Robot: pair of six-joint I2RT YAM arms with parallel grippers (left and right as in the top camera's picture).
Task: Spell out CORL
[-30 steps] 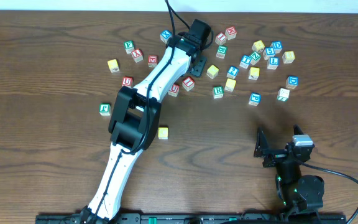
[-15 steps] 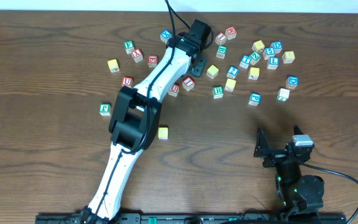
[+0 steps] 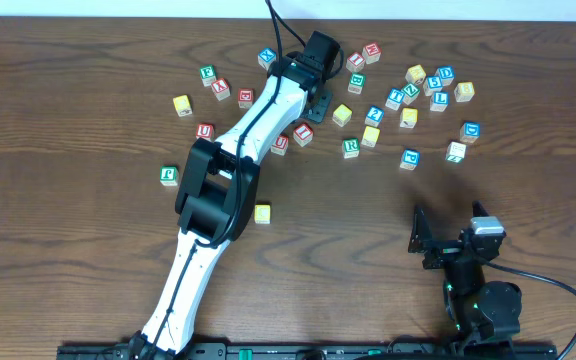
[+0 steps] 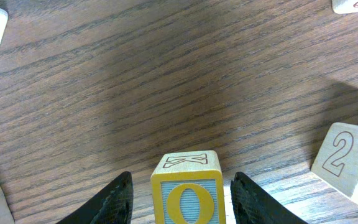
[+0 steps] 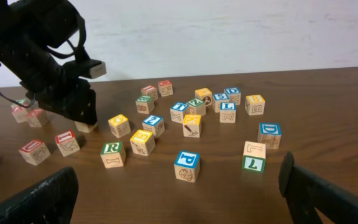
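Observation:
My left gripper (image 4: 181, 179) is open, its fingers on either side of a yellow-faced O cube (image 4: 188, 198) that stands on the table, with a gap on each side. From overhead the left gripper (image 3: 320, 98) is at the back among the cubes and hides the O cube. The green R cube (image 3: 351, 147) lies just right of it and also shows in the right wrist view (image 5: 111, 149). The blue L cube (image 3: 440, 101) sits in the right cluster, also seen in the right wrist view (image 5: 227, 107). A lone yellow cube (image 3: 262, 212) lies mid-table; its letter is unreadable. My right gripper (image 3: 420, 238) is open and empty.
Several other lettered cubes are scattered across the back, including a red one (image 3: 303, 133) beside the left gripper, a blue P (image 5: 186, 160) and a green-lettered one (image 5: 252, 164). A cube marked 2 (image 4: 347, 158) lies close to the right of the left fingers.

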